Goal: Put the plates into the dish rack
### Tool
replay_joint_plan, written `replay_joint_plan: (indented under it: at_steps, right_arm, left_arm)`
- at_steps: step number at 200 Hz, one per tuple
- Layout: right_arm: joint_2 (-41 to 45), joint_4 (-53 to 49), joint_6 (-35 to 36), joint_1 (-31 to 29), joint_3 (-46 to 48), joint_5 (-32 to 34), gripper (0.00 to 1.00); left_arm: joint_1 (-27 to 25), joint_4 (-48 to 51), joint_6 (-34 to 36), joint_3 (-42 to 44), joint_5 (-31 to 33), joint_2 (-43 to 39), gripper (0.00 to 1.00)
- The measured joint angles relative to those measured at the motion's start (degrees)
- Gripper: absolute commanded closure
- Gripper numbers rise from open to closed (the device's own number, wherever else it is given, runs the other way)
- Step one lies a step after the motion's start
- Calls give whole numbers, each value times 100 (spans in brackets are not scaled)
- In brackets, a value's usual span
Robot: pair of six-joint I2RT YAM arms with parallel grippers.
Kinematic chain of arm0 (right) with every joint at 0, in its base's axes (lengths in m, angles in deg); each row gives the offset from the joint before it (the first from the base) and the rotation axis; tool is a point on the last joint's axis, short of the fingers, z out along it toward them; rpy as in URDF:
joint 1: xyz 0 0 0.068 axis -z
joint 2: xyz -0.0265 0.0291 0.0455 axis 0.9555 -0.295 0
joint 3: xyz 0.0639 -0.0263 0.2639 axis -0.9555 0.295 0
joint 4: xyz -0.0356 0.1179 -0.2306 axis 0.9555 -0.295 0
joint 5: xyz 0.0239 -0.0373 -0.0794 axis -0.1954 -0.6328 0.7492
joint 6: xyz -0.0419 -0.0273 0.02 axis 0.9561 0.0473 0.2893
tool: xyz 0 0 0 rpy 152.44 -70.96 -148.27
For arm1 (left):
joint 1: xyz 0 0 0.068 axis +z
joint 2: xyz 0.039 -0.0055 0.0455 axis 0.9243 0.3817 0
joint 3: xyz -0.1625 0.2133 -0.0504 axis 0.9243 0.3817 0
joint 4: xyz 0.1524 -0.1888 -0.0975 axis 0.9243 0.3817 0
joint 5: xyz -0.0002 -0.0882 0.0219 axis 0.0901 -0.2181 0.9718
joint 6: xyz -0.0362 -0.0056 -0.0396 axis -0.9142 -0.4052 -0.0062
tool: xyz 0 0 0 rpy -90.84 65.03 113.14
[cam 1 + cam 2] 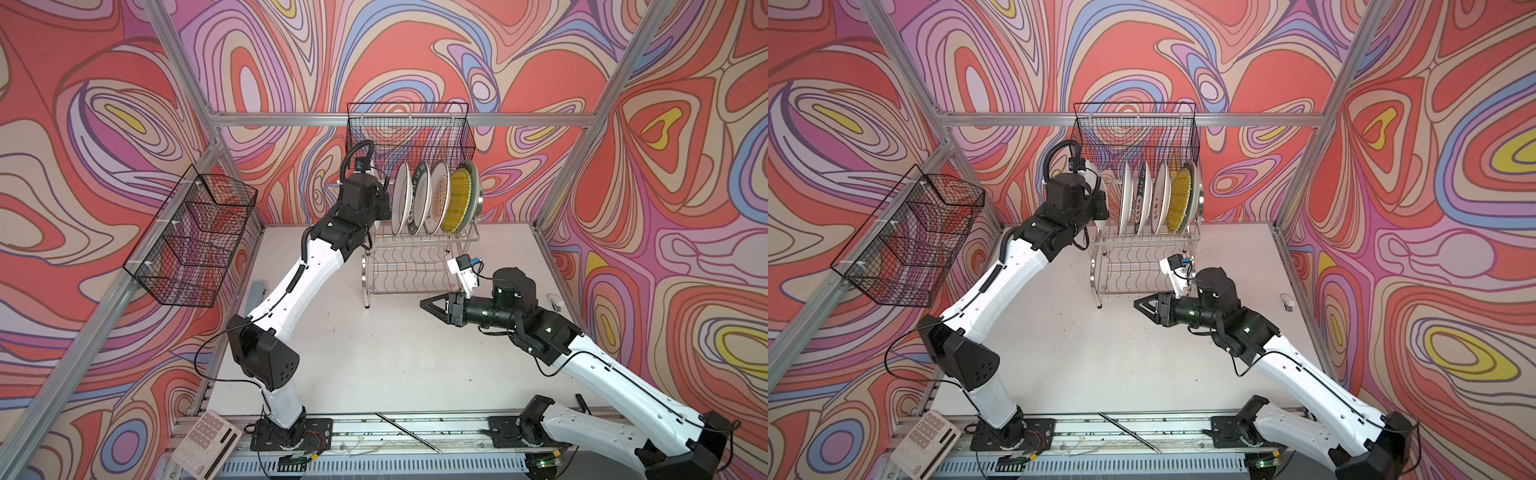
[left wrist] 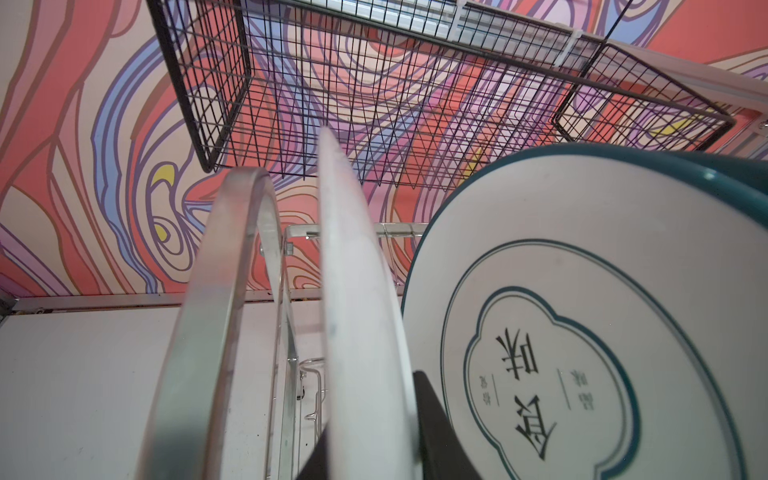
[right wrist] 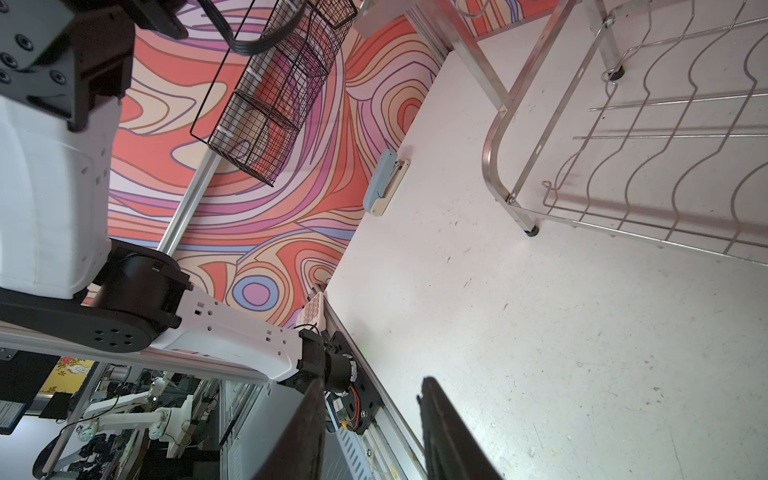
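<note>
Over scuffed table [image 1: 395, 365], swirly walls [image 1: 104, 124]: right fingers [image 3: 449, 436] apart, empty; left fingers [image 2: 436, 424] straddle plate [image 2: 357, 311], grip unclear

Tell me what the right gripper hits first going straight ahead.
Free over the table, past the rack's leg; the right gripper likely first reaches the blue stapler at the table's edge, or the wall behind. Depth unclear.

Robot lab cell — alu frame [image 1: 282, 119], printed swirl walls [image 1: 415, 50], more arms [image 3: 133, 417] beyond.
</note>
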Motion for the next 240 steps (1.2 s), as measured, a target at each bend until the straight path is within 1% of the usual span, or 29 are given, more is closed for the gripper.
replay_joint_plan:
  at_steps: [52,89,161,240]
  right_arm:
    - [37,0,0,0,0,0,61]
    - [105,-2,-2,-4,0,2,61]
    - [184,0,-2,-9,0,2,61]
    - [212,0,-4,-9,0,0,61]
  left_arm:
    - [2,17,-2,175,-2,-107,72]
    - [0,26,-4,278,-4,-195,66]
    - [-15,42,-15,323,2,-328,59]
    - [-85,42,7,323,7,-433,54]
